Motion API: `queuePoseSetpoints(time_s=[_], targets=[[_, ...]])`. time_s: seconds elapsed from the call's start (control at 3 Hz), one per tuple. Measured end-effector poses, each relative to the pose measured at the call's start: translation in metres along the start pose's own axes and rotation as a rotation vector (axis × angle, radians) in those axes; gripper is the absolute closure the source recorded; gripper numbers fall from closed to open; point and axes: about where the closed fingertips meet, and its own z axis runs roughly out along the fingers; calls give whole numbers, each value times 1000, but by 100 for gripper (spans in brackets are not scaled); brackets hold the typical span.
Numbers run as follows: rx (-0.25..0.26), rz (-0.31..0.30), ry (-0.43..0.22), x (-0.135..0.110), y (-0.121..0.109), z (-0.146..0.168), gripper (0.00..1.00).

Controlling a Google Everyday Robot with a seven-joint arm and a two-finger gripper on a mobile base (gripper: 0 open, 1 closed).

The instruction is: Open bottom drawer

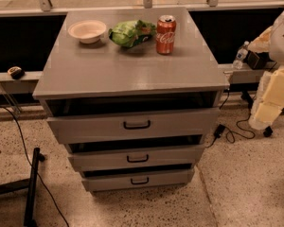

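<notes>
At the far left, a small dark and pale object (14, 72) lies on a low ledge (26, 77) that runs behind the cabinet. Below it, a black stand (32, 183) rests on the speckled floor (227, 193), with a thin black cable (23, 141) trailing past it.

The grey cabinet (132, 79) fills the middle of the view. At the back of its worktop (109, 70), from left to right, stand a pale bowl (87, 30), a crumpled green bag (131, 33) and a red drink can (165, 28). The can is upright and just beside the bag; the bowl stands a little apart from the bag.

Three drawer fronts are stacked below the worktop, each with a small black bar handle at its middle and a dark gap above it. The top drawer (85, 126) is the tallest and widest, and the middle drawer (94, 160) is smaller. The bottom drawer (165, 178) is the narrowest and lowest, sitting just above the floor, and its handle (139, 180) is untouched.

To the right of the cabinet, a clear bottle (240, 56) stands on the ledge, and a black plug with its cord (220, 129) lies on the floor near the cabinet's right side.

The robot arm (277, 86), white and cream, hangs at the far right edge. The hand (264, 113) is at its lower end, above the floor and well apart from the bottom drawer. It is open.
</notes>
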Motion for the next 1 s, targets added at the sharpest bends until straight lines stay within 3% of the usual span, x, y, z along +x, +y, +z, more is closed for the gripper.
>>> queuePoseSetpoints(time_s=[0.33, 0.67, 1.0], targets=[[6, -1, -3, -1, 0, 3, 0], [-18, -38, -75, -8, 22, 32, 0], [-70, -72, -159, -10, 58, 98, 0]])
